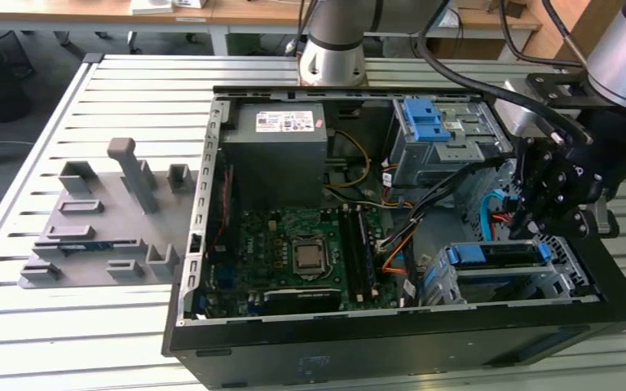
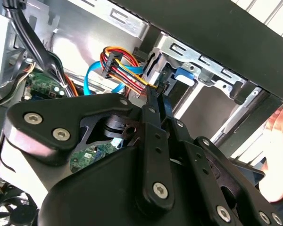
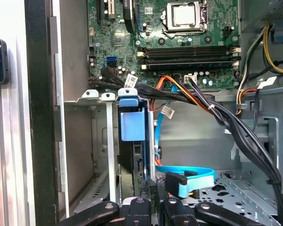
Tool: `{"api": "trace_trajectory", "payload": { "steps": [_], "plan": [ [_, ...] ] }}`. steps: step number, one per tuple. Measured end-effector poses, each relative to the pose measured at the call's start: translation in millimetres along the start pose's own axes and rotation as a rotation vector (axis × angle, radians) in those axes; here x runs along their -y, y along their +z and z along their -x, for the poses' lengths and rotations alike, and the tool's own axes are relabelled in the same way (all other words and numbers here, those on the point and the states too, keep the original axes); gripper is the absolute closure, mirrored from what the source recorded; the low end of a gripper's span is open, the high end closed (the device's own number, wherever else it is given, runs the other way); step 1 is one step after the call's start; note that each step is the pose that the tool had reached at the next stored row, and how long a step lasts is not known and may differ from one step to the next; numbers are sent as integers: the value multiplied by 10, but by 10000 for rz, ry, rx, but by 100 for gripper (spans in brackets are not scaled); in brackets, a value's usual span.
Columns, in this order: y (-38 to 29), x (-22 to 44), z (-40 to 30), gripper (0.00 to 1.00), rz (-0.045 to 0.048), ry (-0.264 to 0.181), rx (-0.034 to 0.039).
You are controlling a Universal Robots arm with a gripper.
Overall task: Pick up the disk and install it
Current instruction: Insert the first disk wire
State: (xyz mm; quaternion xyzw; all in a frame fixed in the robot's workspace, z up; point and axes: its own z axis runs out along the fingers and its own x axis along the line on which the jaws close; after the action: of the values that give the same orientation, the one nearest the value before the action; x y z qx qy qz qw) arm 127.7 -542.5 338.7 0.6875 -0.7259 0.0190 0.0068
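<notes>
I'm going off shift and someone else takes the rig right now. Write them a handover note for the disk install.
Gripper: inside the open computer case, just above the lower drive cage at the exterior view's right. It is nearly shut.
Disk: in that cage, its blue bracket end facing the gripper in the first wrist view.
Done: the disk is off the table and in the cage.
Left: full seating is not confirmed. A blue flat cable lies beside the cage.
</notes>
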Motion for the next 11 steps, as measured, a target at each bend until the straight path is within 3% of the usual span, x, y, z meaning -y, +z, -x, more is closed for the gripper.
{"api": "trace_trajectory", "payload": {
  "steps": [11],
  "plan": [
    [44, -16, -54, 83, 0, 0, 3]
  ]
}}
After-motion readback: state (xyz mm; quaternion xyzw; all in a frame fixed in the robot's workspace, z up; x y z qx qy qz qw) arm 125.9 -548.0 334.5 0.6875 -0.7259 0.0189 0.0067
